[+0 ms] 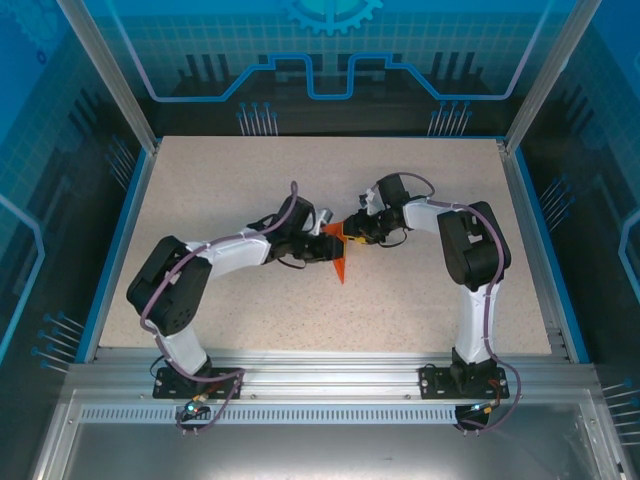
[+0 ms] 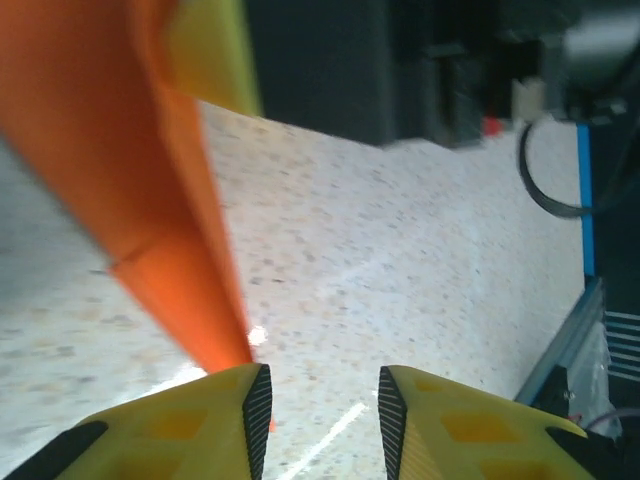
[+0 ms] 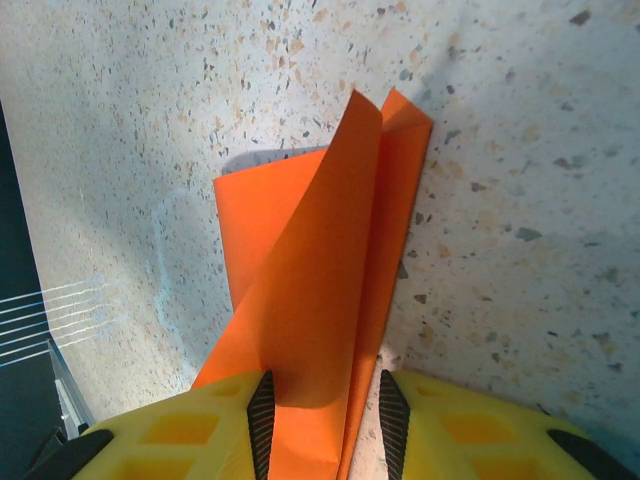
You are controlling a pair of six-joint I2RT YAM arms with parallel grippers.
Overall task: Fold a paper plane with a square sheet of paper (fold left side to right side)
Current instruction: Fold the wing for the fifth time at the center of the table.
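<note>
Basically, R gripper (image 3: 325, 400) sits low over the far end of the paper (image 3: 320, 260), prob. to steady it while a flap gets turned over left-to-right. L gripper (image 2: 320, 400) is moving above the table by the paper's edge, likely so it's out of the flap's way or lined up for a fresh grab. R jaws are partly open w/ the paper running between them. Bare table (image 3: 520, 150) shows between paper and the right-hand pad, so no firm pinch is visible; can't tell if the other pad touches. L jaws are also partly open w/ nothing between them, and the paper passes outside one finger. Paper is part-folded and pointed, one flap curling up off the flat layer. It's about mid-table, between the two grippers, narrow tip toward the arm bases.
</note>
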